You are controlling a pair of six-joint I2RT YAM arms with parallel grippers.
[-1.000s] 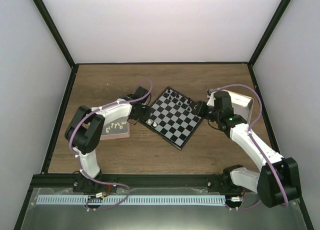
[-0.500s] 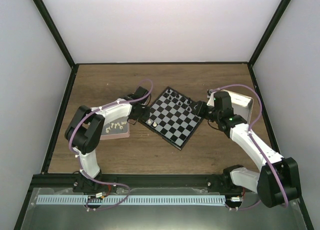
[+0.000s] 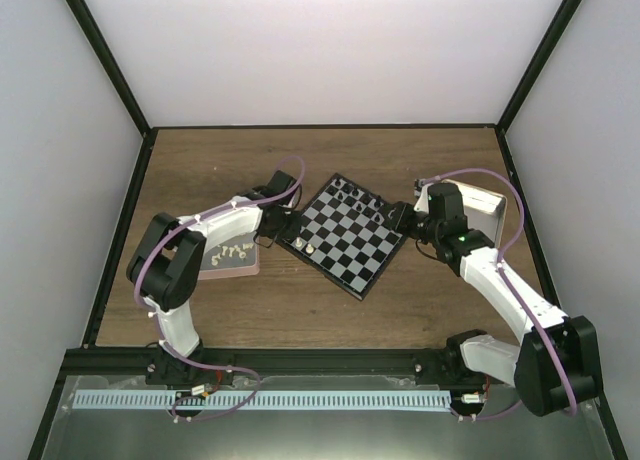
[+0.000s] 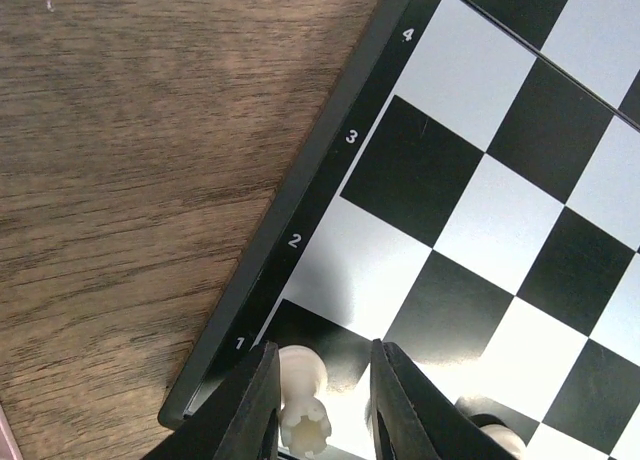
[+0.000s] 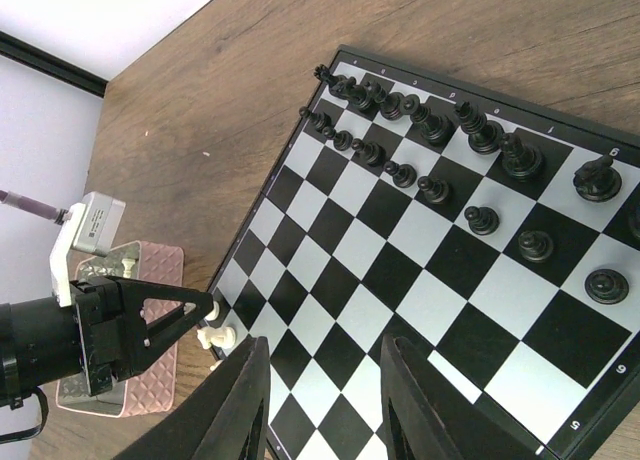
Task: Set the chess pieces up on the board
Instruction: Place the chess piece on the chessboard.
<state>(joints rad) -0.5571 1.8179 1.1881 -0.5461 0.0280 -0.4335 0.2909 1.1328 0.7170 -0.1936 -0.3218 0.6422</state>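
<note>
Numbers 1 to 4 run along the board's (image 4: pixel 320 180) black rim. Left gripper (image 4: pixel 322 355) has its jaws spread around a cream piece (image 4: pixel 300 380) on the corner square by the 1. Right gripper (image 5: pixel 325 342) hangs over the board, jaws spread, empty. Black pieces (image 5: pixel 430 128) line two rows. Pink tray (image 3: pixel 232 268) sits on the tabletop (image 4: pixel 130 180) nearby.

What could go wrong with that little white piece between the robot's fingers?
The white piece stands between the left gripper's spread fingers on the board's corner square, right by the rim. A sideways nudge could tip it or push it off the board. Another white piece stands close beside one finger, which might knock it over.
</note>
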